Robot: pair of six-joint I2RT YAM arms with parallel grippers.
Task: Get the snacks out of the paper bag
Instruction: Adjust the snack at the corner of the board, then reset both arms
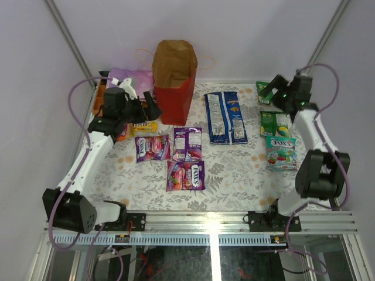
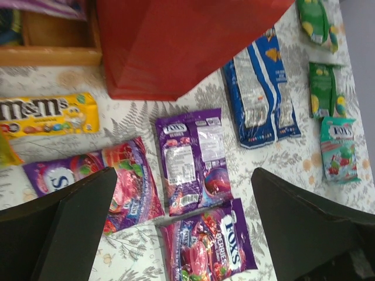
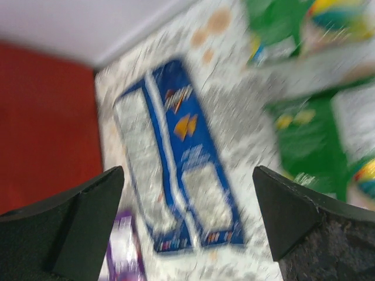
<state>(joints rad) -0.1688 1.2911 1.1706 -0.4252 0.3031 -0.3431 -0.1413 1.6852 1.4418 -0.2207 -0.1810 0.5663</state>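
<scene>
The paper bag (image 1: 174, 82), red outside with a brown top, stands upright at the back; its red wall fills the top of the left wrist view (image 2: 187, 41). Snacks lie flat on the table: three purple packets (image 1: 186, 144), a long blue chip bag (image 1: 225, 117), green packets (image 1: 274, 123), a teal packet (image 1: 281, 152) and a yellow M&M's pack (image 1: 143, 126). My left gripper (image 1: 151, 109) is open and empty just left of the bag, above the purple packets (image 2: 190, 161). My right gripper (image 1: 270, 91) is open and empty at the back right, above the green packets.
A wooden box (image 2: 53, 47) with purple cloth (image 1: 132, 79) stands left of the bag, behind my left gripper. The table carries a floral cover (image 1: 234, 170). Grey walls close in on the back and sides. The right wrist view is blurred.
</scene>
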